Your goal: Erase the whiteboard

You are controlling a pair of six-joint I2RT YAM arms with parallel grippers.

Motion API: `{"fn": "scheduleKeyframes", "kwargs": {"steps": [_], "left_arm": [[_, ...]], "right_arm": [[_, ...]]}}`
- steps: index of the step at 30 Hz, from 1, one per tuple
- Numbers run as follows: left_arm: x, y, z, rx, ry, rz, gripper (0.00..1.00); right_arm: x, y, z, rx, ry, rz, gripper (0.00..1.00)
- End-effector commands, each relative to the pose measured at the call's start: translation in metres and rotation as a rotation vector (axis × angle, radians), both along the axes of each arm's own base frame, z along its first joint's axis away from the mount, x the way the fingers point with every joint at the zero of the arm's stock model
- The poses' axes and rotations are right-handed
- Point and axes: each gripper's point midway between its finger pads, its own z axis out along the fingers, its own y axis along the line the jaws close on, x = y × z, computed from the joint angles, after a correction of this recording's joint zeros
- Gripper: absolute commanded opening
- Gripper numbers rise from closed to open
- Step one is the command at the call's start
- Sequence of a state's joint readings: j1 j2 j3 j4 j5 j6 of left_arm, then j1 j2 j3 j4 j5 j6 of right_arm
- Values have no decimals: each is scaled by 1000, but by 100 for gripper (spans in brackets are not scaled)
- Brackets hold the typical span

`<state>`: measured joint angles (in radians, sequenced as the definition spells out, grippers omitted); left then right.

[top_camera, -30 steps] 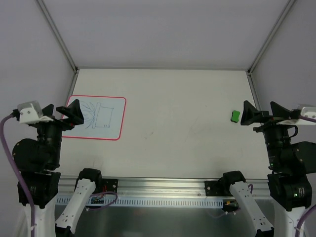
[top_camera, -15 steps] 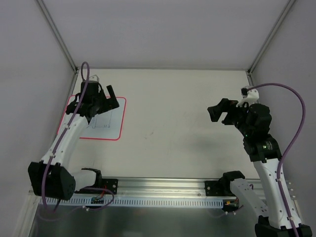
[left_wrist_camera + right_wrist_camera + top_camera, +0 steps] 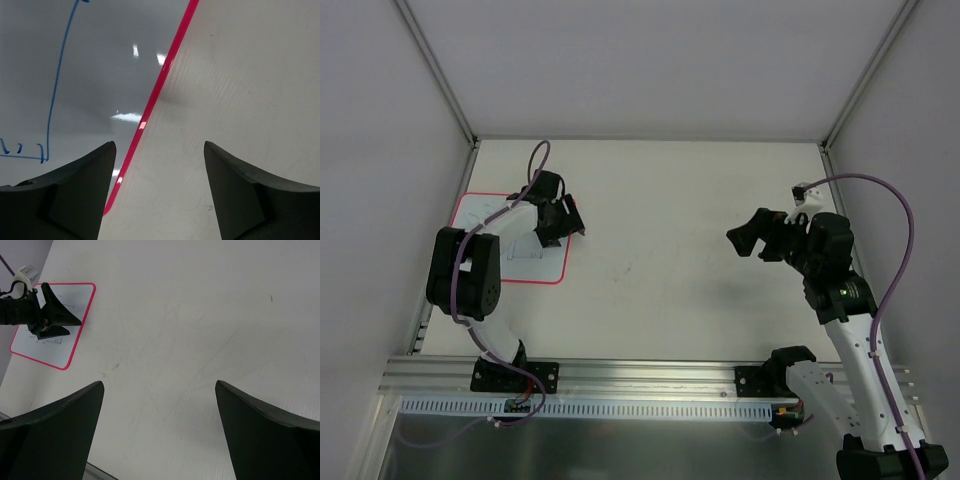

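The whiteboard (image 3: 480, 212) lies flat at the table's left, with a red rim and a blue pen drawing partly hidden under my left arm. My left gripper (image 3: 565, 220) is open and empty, low over the board's right edge. In the left wrist view the left gripper (image 3: 157, 145) straddles the red rim, with the board surface (image 3: 75, 75) and blue lines to the left. My right gripper (image 3: 750, 238) is open and empty above the table's right half. The right wrist view shows the right gripper (image 3: 160, 385) over bare table, and the board (image 3: 50, 352) and left gripper (image 3: 50, 315) far left.
Grey walls and metal frame posts (image 3: 440, 75) enclose the table on three sides. A metal rail (image 3: 640, 375) runs along the near edge. No small green block shows in any current view; my right arm (image 3: 820, 250) covers the spot at the table's right.
Both arms have come down from their folded poses at the sides. The left gripper swung onto the whiteboard and then to its right edge. The right gripper came out over the table, covering the green block.
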<state>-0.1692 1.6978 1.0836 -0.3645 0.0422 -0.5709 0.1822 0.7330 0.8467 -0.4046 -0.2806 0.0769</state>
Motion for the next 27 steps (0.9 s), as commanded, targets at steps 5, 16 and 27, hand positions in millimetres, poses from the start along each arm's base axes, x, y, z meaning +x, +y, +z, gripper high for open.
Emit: {"fn": "scheduleKeyframes", "kwargs": {"steps": [5,16,27], "left_arm": [[20,-14,-16,11,-15,16,65],[10,-43,-41,61,33,-70,59],[-41,-218,-47,-93,78,-432,41]], "right_arm": [[-5,9,3,38,-19,44,99],[-5,6,-5,20,-13,34,99],[2,-7,-5,-14,-25,-45,99]]}}
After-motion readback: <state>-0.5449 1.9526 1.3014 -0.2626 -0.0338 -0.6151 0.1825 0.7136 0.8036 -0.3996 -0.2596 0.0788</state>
